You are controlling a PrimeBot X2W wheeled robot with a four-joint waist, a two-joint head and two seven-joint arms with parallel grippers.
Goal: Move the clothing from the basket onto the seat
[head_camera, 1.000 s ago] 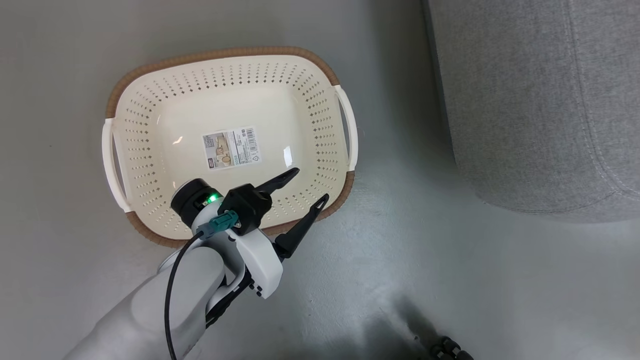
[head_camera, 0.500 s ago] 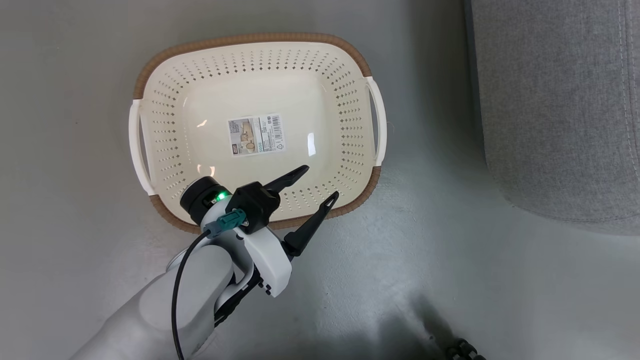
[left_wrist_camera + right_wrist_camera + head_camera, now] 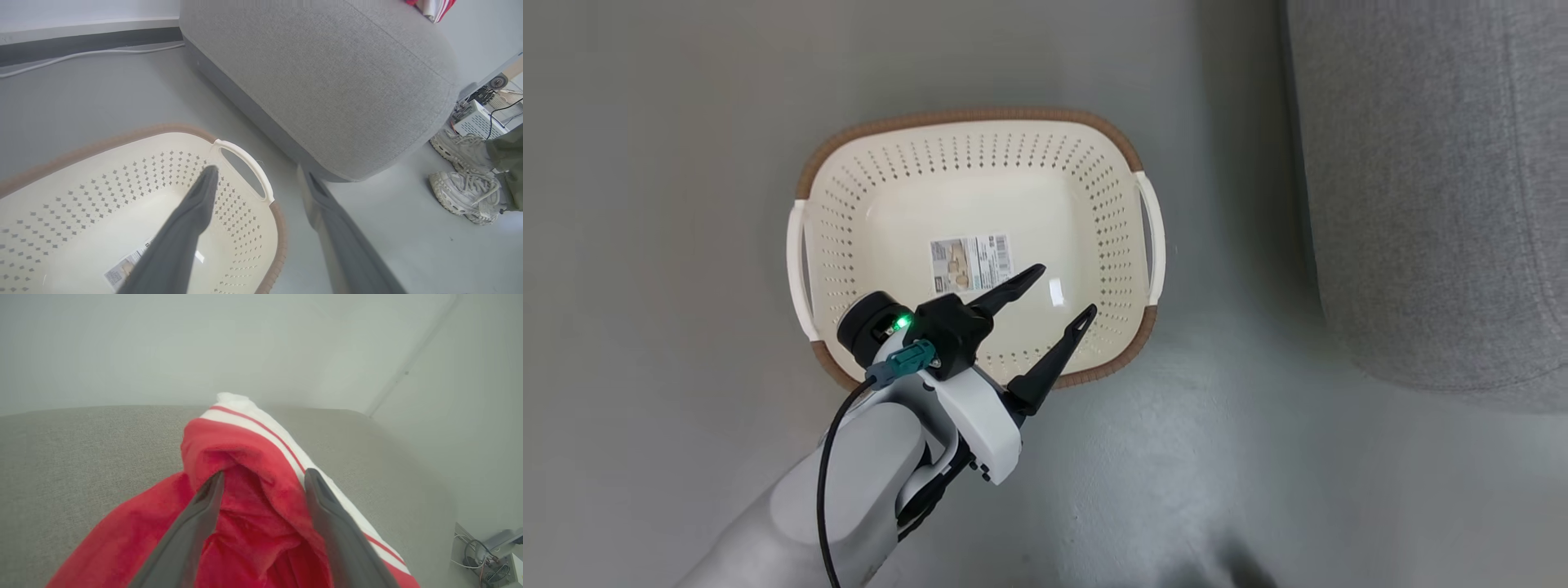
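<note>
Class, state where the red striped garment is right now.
In the right wrist view the red garment lies heaped on the grey sofa seat, bunched between the parted fingers of the right gripper, not in the basket.

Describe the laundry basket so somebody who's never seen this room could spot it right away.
Find the big grey sofa; on the grey floor beside its rounded end sits an oval cream-white basket. Its perforated walls, brown woven-look rim, white side handles and the paper label on its bare bottom mark it out.
</note>
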